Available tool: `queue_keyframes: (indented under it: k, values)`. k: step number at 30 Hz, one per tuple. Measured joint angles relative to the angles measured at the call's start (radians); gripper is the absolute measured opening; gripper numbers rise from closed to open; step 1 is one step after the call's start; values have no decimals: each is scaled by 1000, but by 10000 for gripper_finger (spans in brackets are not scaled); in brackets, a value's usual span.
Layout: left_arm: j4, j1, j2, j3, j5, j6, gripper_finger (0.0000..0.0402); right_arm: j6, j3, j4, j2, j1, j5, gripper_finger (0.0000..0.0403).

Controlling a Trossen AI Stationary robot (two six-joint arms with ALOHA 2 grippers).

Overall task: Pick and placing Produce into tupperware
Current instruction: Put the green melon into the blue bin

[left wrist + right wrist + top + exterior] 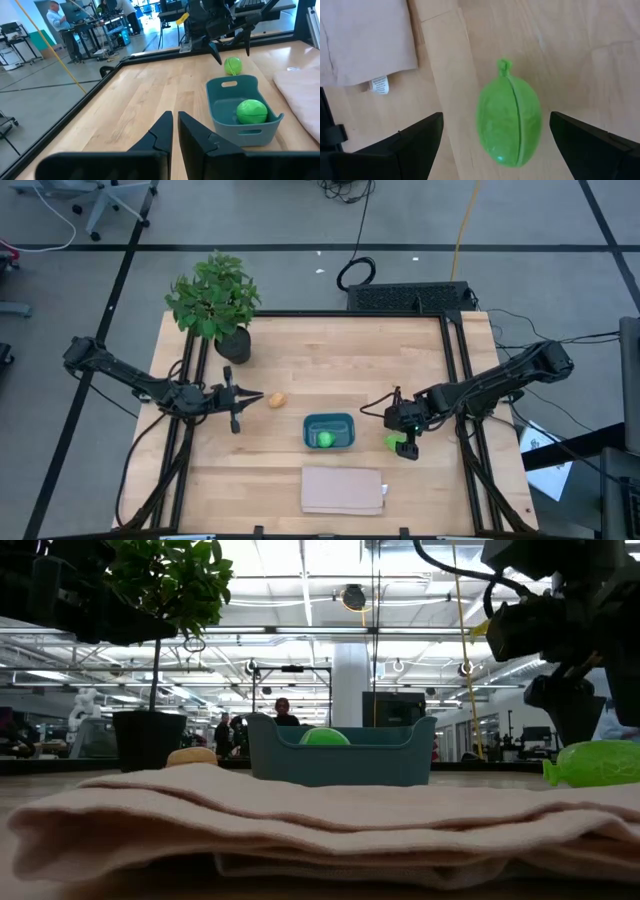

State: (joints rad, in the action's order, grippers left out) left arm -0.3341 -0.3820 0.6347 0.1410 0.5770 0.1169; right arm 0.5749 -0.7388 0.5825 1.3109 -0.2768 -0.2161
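— Pale wooden table [330, 360]: which arm is nearer the loose bright green egg-shaped plastic fruit [509, 126]?

— The right gripper [407, 442], hanging over it beside the small teal plastic tupperware [329, 431], fingers spread wide either side, across its stem-to-base axis. The left gripper [234, 398], fingers together, waits beyond the tupperware.

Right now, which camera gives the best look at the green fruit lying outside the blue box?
The right wrist view: the green fruit fills it, seam and stem plain, between open jaws. The high view shows a small green spot, the low view its side at the edge, the left wrist view a small ball.
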Motion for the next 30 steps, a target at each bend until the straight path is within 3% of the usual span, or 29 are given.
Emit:
queue_keyframes:
  k: [22, 30]
  values:
    - [1, 0, 0, 0, 0, -3, 33, -11, 90, -116, 0, -4, 6, 338]
    - [1, 0, 0, 0, 0, -3, 33, -19, 90, -109, 11, -34, 69, 336]
